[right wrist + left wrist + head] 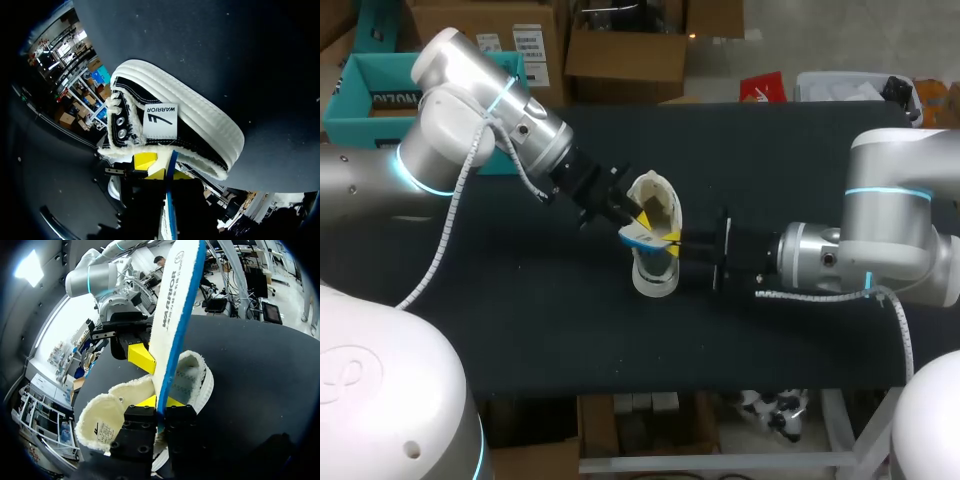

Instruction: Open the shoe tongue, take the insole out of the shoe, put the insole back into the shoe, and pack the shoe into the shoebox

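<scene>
The left claw [160,402] is clamped on one end of a thin white foam insole with a blue edge [172,315], a finger pressed to each flat face. From that grip the insole is carried upright and away from the claw, most of it outside the footwear.

Just beyond and under it lies the black canvas shoe with white fleece lining and a thick white rubber sole [197,380]. Its tongue is folded out and its mouth is wide open. The shoe is set near the middle of the dark desk [260,370], between the two arms.

Behind the insole, at the shoe's collar, the right claw [156,167] is found. One yellow tip is seen beside the insole's white face. This claw is closed on the insole.

The insole is judged light, thin and floppy. It is likely to bow or fold if pushed from far back, so it is best held by the flat faces close to the leading end. The fleece is expected to drag on it. The upper is soft and collapses easily, while the rubber sole is stiff and grippy, so the shoe is best steadied at the collar or heel.
</scene>
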Tool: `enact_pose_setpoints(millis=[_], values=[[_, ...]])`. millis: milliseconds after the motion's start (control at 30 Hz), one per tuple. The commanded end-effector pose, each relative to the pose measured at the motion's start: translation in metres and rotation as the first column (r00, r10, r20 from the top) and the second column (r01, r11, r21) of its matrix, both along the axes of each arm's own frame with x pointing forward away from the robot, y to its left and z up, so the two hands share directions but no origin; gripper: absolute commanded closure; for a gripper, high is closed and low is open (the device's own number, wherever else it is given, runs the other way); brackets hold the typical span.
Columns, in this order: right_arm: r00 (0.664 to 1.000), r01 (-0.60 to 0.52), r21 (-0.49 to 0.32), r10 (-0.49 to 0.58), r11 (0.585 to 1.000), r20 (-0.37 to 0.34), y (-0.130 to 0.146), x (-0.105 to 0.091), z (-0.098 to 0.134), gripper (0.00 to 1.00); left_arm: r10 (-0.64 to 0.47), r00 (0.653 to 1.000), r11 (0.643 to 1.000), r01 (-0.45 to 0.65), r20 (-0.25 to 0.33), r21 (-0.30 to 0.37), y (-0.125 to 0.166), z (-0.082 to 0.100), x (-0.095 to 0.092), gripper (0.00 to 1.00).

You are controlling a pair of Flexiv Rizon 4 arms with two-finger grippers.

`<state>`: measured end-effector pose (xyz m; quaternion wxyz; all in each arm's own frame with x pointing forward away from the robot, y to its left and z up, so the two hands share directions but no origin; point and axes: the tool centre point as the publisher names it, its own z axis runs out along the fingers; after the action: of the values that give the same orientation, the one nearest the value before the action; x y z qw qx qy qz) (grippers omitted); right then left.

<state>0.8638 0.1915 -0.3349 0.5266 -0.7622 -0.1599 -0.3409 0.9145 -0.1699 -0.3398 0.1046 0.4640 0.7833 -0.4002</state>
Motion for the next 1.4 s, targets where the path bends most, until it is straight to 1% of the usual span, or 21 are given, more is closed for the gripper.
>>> enact_pose_setpoints(millis=[33,300,333,367,400,433,467,533,567,600,633,767,867,900,1000,1033,1100,1200,1300,1333,1400], values=[[1.000,-0.002,0.009,0.002,1.000,0.000,0.000,0.009,-0.008,1.00,-0.004,1.000,1.000,0.004,-0.006,-0.009,-0.003,-0.003,0.001,1.00],[1.000,0.007,0.002,-0.007,1.000,-0.001,-0.003,0.008,-0.007,1.00,-0.012,1.000,1.000,0.012,-0.016,-0.007,-0.002,-0.005,0.000,1.00],[1.000,0.009,0.002,-0.009,1.000,0.000,-0.003,0.008,-0.008,1.00,-0.013,1.000,1.000,0.013,-0.017,-0.006,-0.001,-0.005,-0.001,0.65],[1.000,0.010,0.001,-0.010,1.000,0.000,-0.004,0.008,-0.008,1.00,-0.013,1.000,1.000,0.013,-0.018,-0.006,0.001,-0.003,-0.002,0.22],[1.000,0.011,0.000,-0.011,1.000,0.000,-0.004,0.007,-0.008,1.00,-0.013,1.000,1.000,0.013,-0.014,-0.010,0.003,-0.001,-0.004,0.14],[1.000,0.012,-0.001,-0.012,1.000,0.001,-0.004,0.007,-0.008,1.00,-0.011,1.000,1.000,0.011,-0.009,-0.018,0.005,0.001,-0.006,0.14],[1.000,0.019,-0.011,-0.019,1.000,-0.001,-0.004,0.007,-0.007,1.00,-0.009,1.000,1.000,0.009,-0.001,-0.025,0.007,0.003,-0.008,0.11],[1.000,0.019,-0.013,-0.019,1.000,0.000,-0.004,0.006,-0.007,1.00,-0.009,1.000,0.999,0.009,0.000,-0.046,0.011,0.008,-0.012,0.13],[1.000,0.021,-0.017,-0.021,1.000,0.000,-0.004,0.006,-0.007,1.00,-0.009,1.000,0.999,0.010,0.008,-0.053,0.012,0.009,-0.013,0.21],[1.000,0.021,-0.018,-0.021,1.000,0.001,-0.004,0.006,-0.007,1.00,-0.009,1.000,0.998,0.010,0.010,-0.060,0.013,0.011,-0.015,0.33],[1.000,0.021,-0.019,-0.021,1.000,0.001,-0.004,0.006,-0.007,1.00,-0.012,1.000,0.998,0.013,0.015,-0.065,0.014,0.013,-0.017,0.50],[1.000,0.026,-0.026,-0.026,0.999,-0.003,-0.004,0.008,-0.009,1.00,-0.023,0.999,0.997,0.025,0.028,-0.071,0.011,0.016,-0.023,0.51],[0.999,0.032,-0.034,-0.032,0.999,-0.006,-0.003,0.008,-0.009,1.00,-0.035,0.999,0.996,0.038,0.039,-0.080,0.009,0.018,-0.029,0.56],[0.999,0.032,-0.035,-0.032,0.999,-0.007,-0.003,0.008,-0.009,1.00,-0.040,0.998,0.995,0.044,0.041,-0.087,0.008,0.020,-0.030,0.61],[0.999,0.038,-0.040,-0.038,0.998,-0.009,-0.003,0.009,-0.009,1.00,-0.048,0.998,0.994,0.053,0.051,-0.095,0.006,0.024,-0.035,0.69],[0.999,0.038,-0.040,-0.038,0.998,-0.009,-0.003,0.009,-0.009,1.00,-0.047,0.997,0.994,0.053,0.059,-0.096,0.006,0.025,-0.036,0.75],[0.999,0.037,-0.039,-0.038,0.999,-0.009,-0.002,0.008,-0.009,1.00,-0.047,0.997,0.994,0.053,0.063,-0.096,0.005,0.026,-0.036,0.98],[0.999,0.037,-0.034,-0.037,0.999,-0.005,-0.001,0.006,-0.008,1.00,-0.038,0.997,0.994,0.045,0.074,-0.095,0.004,0.025,-0.036,1.00],[0.999,0.046,-0.042,-0.046,0.998,0.005,0.001,-0.001,-0.003,0.36,-0.034,0.997,0.995,0.041,0.076,-0.095,0.005,0.023,-0.035,1.00],[0.999,0.048,-0.044,-0.048,0.998,0.007,0.003,-0.004,-0.001,0.34,-0.032,0.997,0.995,0.039,0.076,-0.095,0.005,0.023,-0.035,1.00],[0.998,0.056,-0.060,-0.055,0.997,0.013,0.006,-0.010,0.002,0.43,-0.029,0.997,0.995,0.036,0.076,-0.098,0.007,0.022,-0.035,1.00]])
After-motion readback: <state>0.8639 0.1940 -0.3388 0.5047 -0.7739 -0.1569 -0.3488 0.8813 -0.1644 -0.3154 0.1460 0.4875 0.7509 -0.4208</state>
